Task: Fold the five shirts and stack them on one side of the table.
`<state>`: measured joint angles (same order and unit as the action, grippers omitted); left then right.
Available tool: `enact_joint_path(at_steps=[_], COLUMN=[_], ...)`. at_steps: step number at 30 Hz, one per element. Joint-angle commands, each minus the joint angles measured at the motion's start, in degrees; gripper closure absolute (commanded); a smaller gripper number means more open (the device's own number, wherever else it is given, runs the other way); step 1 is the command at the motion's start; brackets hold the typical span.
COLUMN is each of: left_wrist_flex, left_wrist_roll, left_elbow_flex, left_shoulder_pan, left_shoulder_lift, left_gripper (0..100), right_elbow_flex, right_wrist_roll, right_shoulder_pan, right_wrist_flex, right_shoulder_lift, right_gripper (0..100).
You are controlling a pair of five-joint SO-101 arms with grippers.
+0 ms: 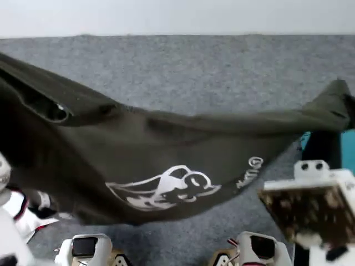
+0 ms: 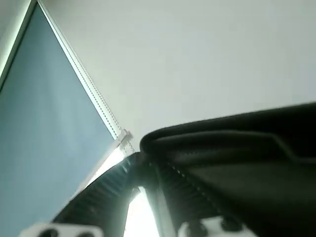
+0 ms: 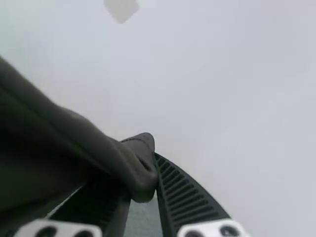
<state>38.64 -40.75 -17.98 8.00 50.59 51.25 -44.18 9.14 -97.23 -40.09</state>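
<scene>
Shirt (image 1: 166, 160), dark olive, white print: one, stretched above grey worktop (image 1: 194, 72). Left hand (image 2: 141, 180) and right hand (image 3: 142, 178) each clamp one edge.

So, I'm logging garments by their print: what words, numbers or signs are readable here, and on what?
Dark olive cotton shirt: slanted white lettering and a small circled mark beside the white graphic, all too blurred to read.
Grey table cover: no text on it.

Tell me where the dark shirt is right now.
In the high view the dark shirt hangs stretched above the grey table, one end pinched in the left gripper, the other in the right gripper.
</scene>
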Motion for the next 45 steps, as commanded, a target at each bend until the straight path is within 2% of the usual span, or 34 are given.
enact_joint_path(at_steps=[1, 10, 15, 22, 25, 28, 36, 40, 45], left_wrist_flex=[1.41, 8.26, 15.74, 17.49, 16.88, 8.7, -27.69, -39.56, -45.8], left_wrist_roll=[-0.62, -0.97, -5.89, -10.2, -12.57, -12.84, -12.84, -12.84, -12.84], left_elbow_flex=[-1.27, -1.01, -0.48, 10.15, 16.48, 25.19, 49.89, 51.3, 45.41], left_shoulder_pan=[0.26, 0.26, 0.09, 0.18, -0.18, -0.18, -0.26, -0.18, 0.0], left_shoulder_lift=[0.53, 1.41, 0.88, 0.97, 0.88, 0.88, -2.55, -11.43, -25.14], left_gripper=[99, 99, 99, 99, 99, 99, 99, 99, 99], right_elbow_flex=[1.05, 0.79, -5.19, -17.85, -26.37, -36.31, -61.27, -72.7, -80.18], right_wrist_roll=[-2.02, -8.88, -10.2, -10.29, -10.11, -10.02, -10.11, -10.02, -10.2], right_shoulder_pan=[2.95, 5.49, 5.49, 5.23, 5.14, 5.14, 1.19, -1.8, -4.44], right_wrist_flex=[-0.13, -5.58, -5.49, -5.41, -1.8, 6.55, 33.8, 48.75, 63.43], right_shoulder_lift=[-1.01, -3.03, -3.21, -2.86, -2.86, -2.86, -2.77, -2.77, 0.66], right_gripper=[98.8, 98.8, 98.8, 98.8, 98.8, 98.8, 98.8, 98.8, 98.8])
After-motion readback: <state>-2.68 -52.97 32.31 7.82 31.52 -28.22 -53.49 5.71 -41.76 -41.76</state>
